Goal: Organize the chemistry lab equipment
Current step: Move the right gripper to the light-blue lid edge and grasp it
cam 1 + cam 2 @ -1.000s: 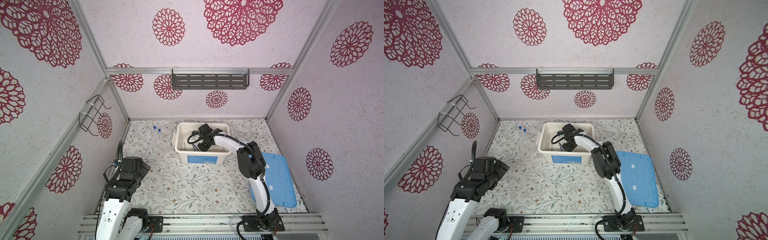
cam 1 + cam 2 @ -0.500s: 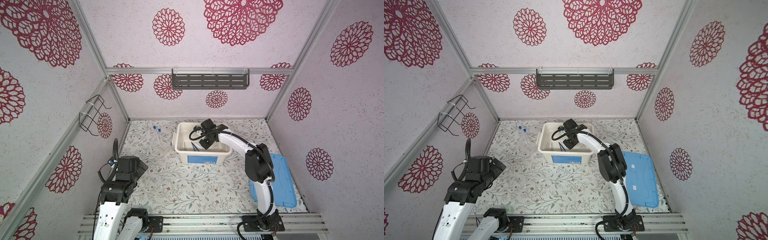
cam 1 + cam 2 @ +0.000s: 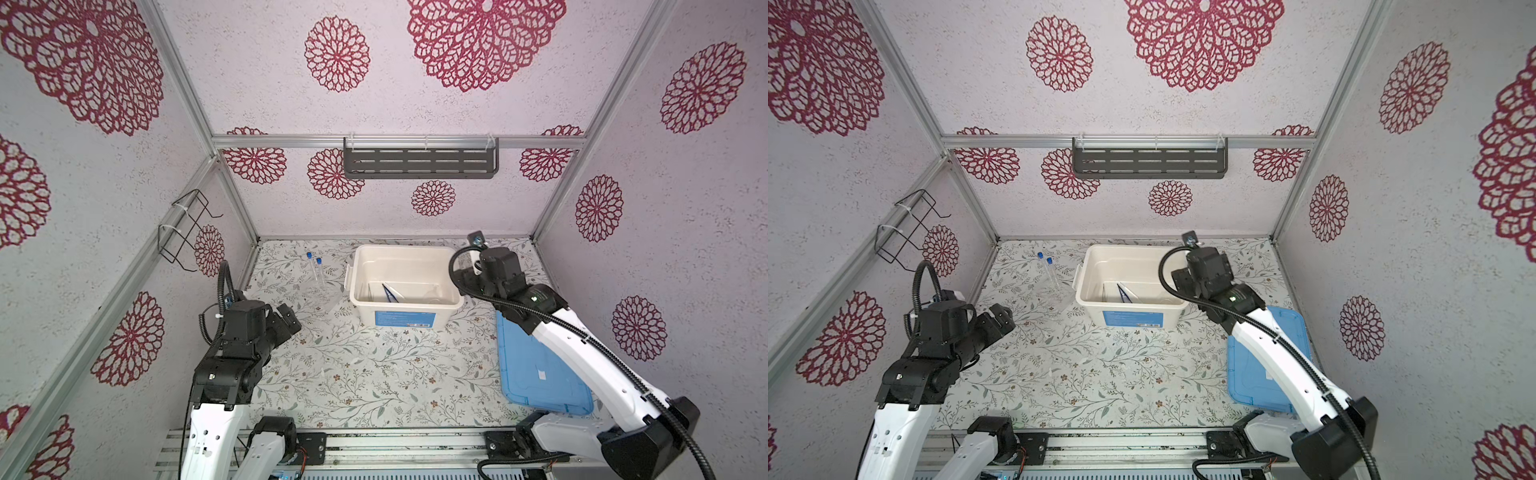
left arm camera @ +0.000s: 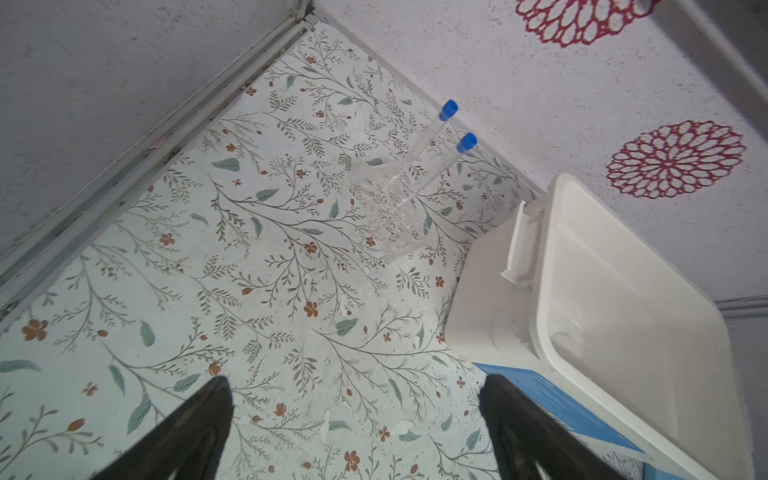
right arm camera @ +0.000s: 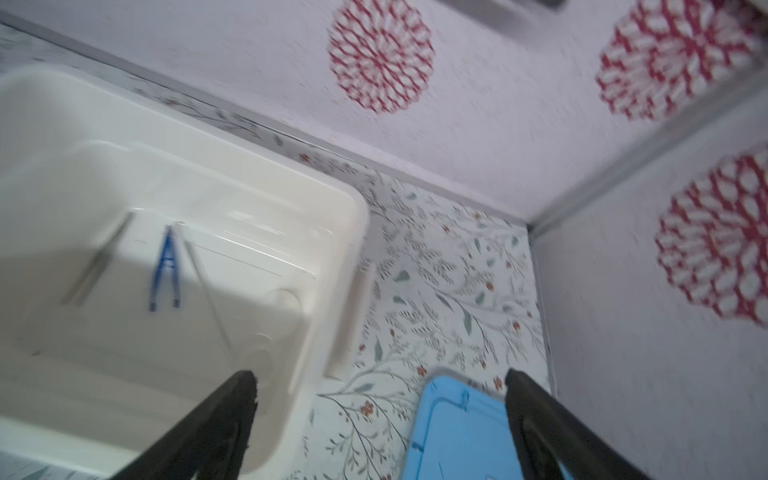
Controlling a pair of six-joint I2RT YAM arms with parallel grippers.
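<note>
Blue-capped tubes likely next: withdraws right end effector, spread and empty, from white tub at desk's back edge, leaving blue tweezers inside; keeps left end effector spread.

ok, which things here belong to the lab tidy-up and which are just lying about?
Belongs to the job: capped tubes, clear tube holder, blue tweezers, metal tweezers, white stick, white tub.
Just lying about: blue lid, wall shelf.

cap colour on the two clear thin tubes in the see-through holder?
Blue on both clear thin tubes; sharpest in the left wrist view.
</note>
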